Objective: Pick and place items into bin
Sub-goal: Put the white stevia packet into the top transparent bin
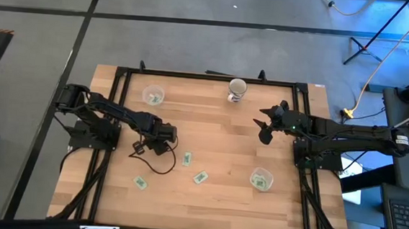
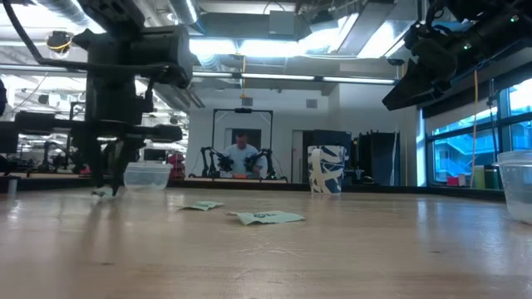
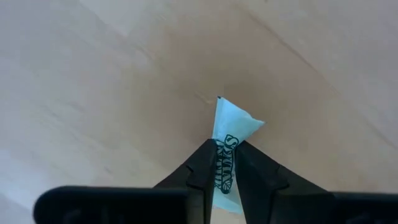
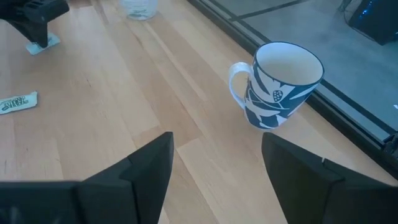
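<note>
My left gripper (image 1: 156,141) stands left of the table's middle, fingers pointing down and shut on one green-and-white packet (image 3: 231,124). The low view shows it (image 2: 104,188) right at the tabletop. Three more packets lie flat on the wood (image 1: 187,158) (image 1: 200,177) (image 1: 140,183). Another packet sits inside a clear cup (image 1: 261,179) near the right side. A second clear cup (image 1: 153,95) stands far left. My right gripper (image 1: 267,126) hovers open, high over the table's right half, touching nothing; its fingers (image 4: 146,165) stand wide apart. My left gripper pinches the packet between its two fingers (image 3: 202,165), coming from above and pointing down. The packet stands on edge between them, and its free end (image 3: 239,121) sticks out below the tips, pinched narrow. Whether that end still touches the wood, I cannot tell.
A blue-and-white mug (image 4: 283,84) stands upright at the far edge, near my right gripper. A black frame rail (image 1: 207,76) runs around the table. The left arm's own black cable (image 1: 154,165) hangs in a loop from its wrist. Bare wood lies in the table's middle.
</note>
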